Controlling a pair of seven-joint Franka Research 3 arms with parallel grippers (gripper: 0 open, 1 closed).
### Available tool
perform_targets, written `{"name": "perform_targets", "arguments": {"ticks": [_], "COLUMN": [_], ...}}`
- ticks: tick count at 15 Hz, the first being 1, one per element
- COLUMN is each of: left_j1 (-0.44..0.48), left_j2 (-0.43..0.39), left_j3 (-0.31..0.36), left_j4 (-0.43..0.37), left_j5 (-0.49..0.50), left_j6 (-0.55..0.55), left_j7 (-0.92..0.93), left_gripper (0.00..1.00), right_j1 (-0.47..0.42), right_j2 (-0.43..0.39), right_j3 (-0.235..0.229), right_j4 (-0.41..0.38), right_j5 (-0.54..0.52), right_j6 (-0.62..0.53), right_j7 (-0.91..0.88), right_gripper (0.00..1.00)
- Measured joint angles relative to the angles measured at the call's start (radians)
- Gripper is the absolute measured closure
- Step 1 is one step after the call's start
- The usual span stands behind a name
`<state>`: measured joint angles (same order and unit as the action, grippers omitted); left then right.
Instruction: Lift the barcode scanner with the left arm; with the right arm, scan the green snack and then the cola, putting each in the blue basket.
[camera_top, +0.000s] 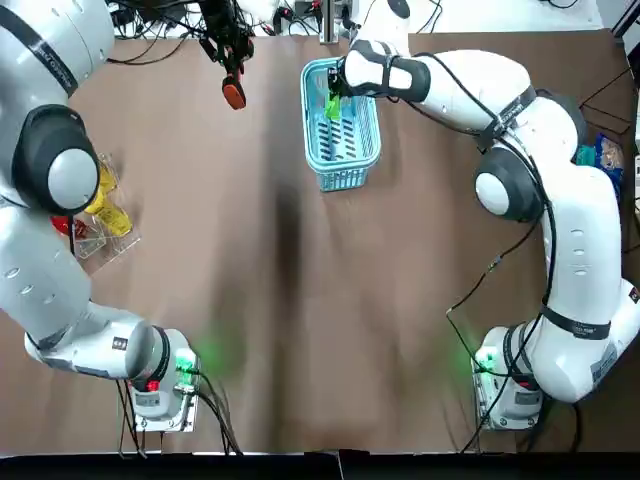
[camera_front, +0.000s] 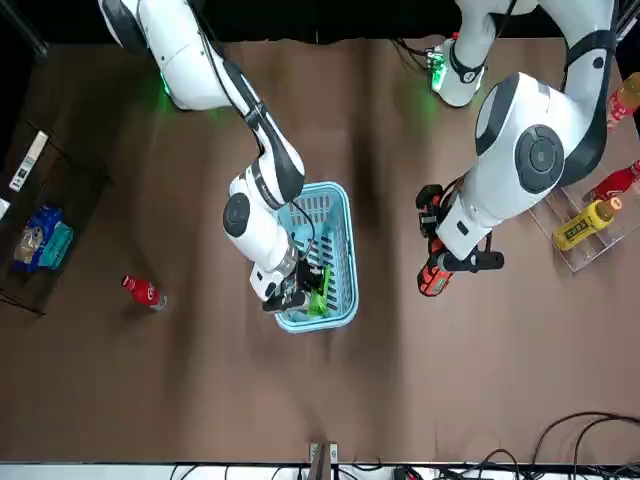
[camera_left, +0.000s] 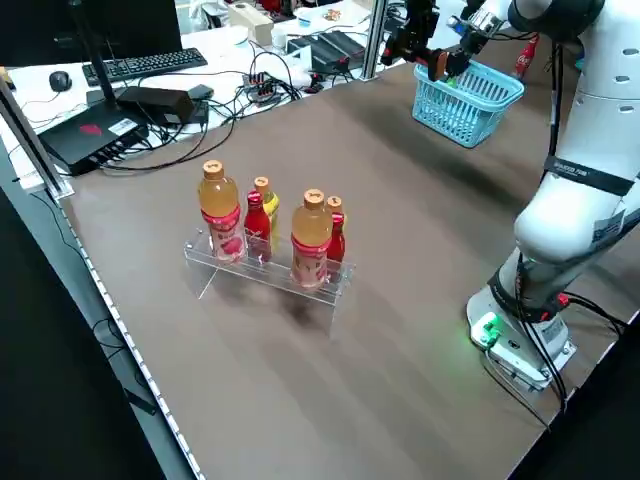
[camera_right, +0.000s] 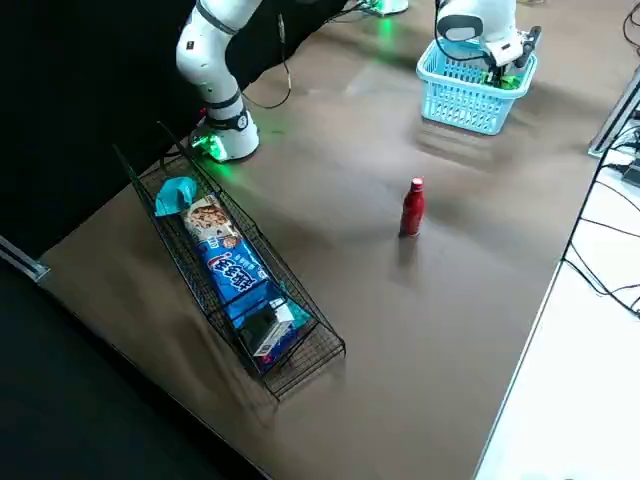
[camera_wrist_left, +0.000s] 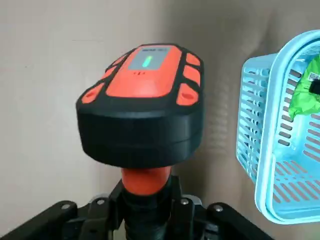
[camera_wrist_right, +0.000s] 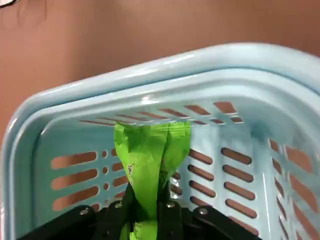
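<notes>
Scanner (camera_wrist_left: 142, 95) up off the table, left gripper (camera_wrist_left: 145, 216) clamped on its handle; snack drop-off in hand.
Right gripper (camera_wrist_right: 145, 212) is pinched on the green snack (camera_wrist_right: 150, 150), low inside the blue basket (camera_top: 345, 180). Next move likely: release, lift clear of the rim, then fetch the cola (camera_right: 412, 207), upright and well apart from the basket, and present its barcode to the scanner.
</notes>
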<state>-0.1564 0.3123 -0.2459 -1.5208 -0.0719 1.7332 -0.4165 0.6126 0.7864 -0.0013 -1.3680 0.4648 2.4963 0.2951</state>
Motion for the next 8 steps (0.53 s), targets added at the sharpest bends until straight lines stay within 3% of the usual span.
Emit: {"name": "perform_targets", "arguments": {"ticks": [1,5,8], "left_j1": [0.000,0.000,0.000], "left_j2": [0.001,0.001,0.001], "left_j3": [0.000,0.000,0.000], "left_j4": [0.000,0.000,0.000], "left_j5": [0.000,0.000,0.000], "left_j6": [0.000,-0.001,-0.001], "left_j7": [0.000,0.000,0.000], "left_gripper": [0.63,0.63,0.63], "right_j1": [0.000,-0.003,-0.008], "right_j2": [0.003,0.000,-0.036], "right_j3": [-0.001,-0.003,-0.008], "right_j4": [0.000,0.013,0.034], "right_j5": [0.000,0.000,0.000], "right_j6": [0.003,-0.010,-0.191], "right_j7": [-0.001,-0.005,-0.003], "right_gripper": [0.76,0.40,0.12]}}
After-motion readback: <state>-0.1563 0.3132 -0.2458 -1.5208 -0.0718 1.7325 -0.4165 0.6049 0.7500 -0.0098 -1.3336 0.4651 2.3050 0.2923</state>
